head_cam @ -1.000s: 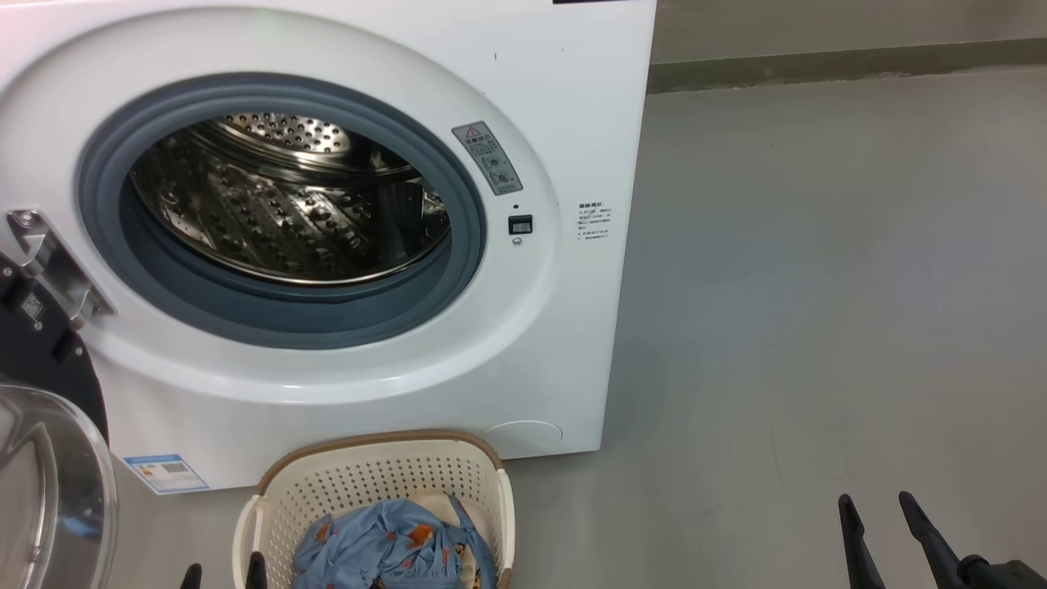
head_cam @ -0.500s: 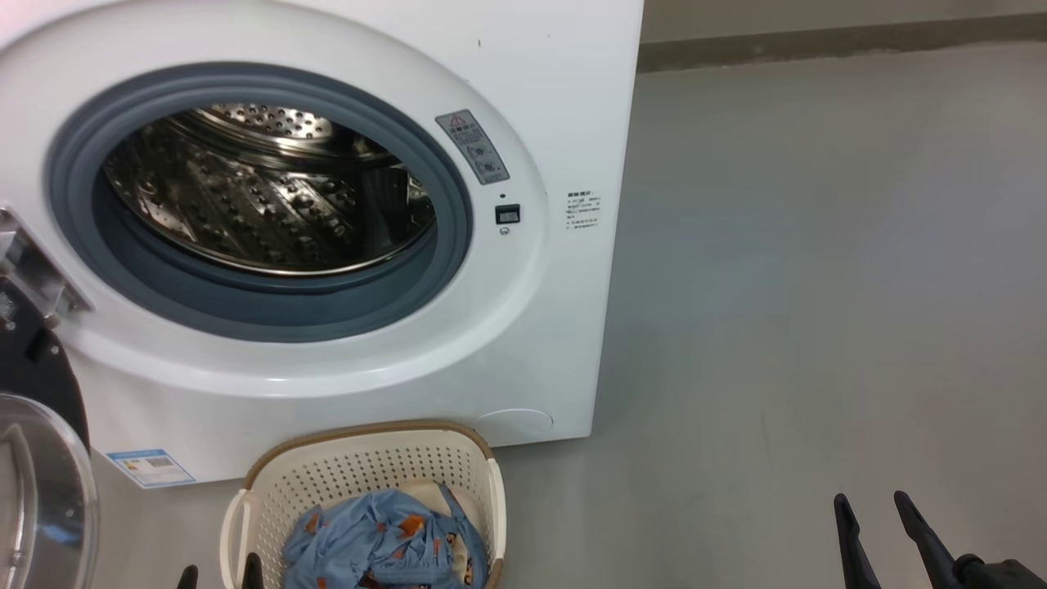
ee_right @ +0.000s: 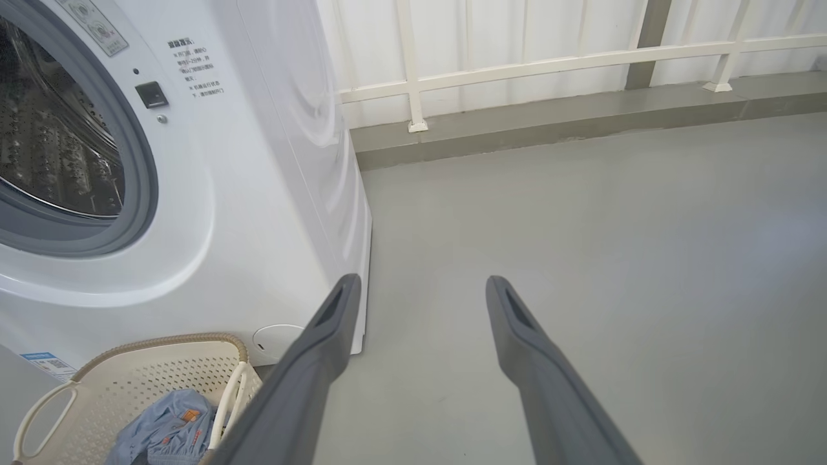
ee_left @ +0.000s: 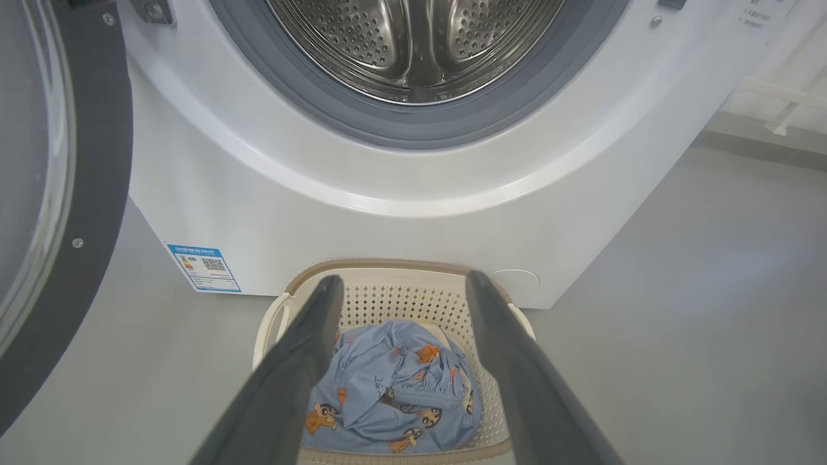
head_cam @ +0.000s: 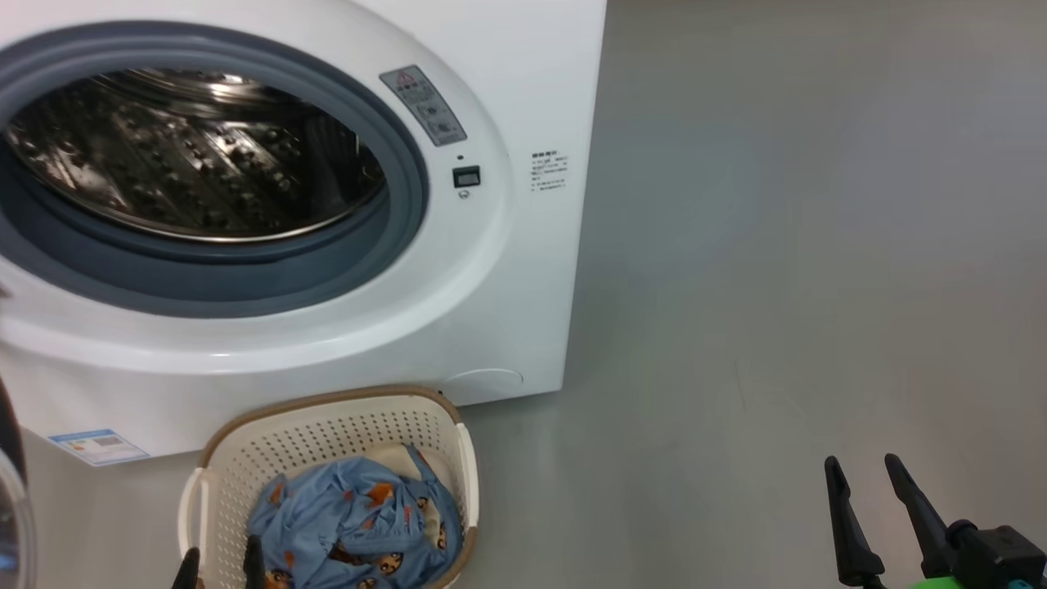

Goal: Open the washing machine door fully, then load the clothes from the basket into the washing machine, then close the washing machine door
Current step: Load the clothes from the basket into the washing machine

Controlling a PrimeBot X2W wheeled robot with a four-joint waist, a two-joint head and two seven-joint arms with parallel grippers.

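The white washing machine stands open, its steel drum bare inside the grey gasket. Its door hangs swung out at the left, black ring and clear glass. On the floor in front sits the cream basket holding light blue clothes with orange figures, over a cream piece. My left gripper hovers open well above and still short of the basket. My right gripper is open above bare floor, right of the machine.
Grey floor spreads to the right of the machine. A low kerb with a white railing runs along the far side. A blue label marks the machine's lower left corner.
The whole head picture has shifted left and up, so the camera has turned right and down. Both grippers stay open, nothing taken hold of.
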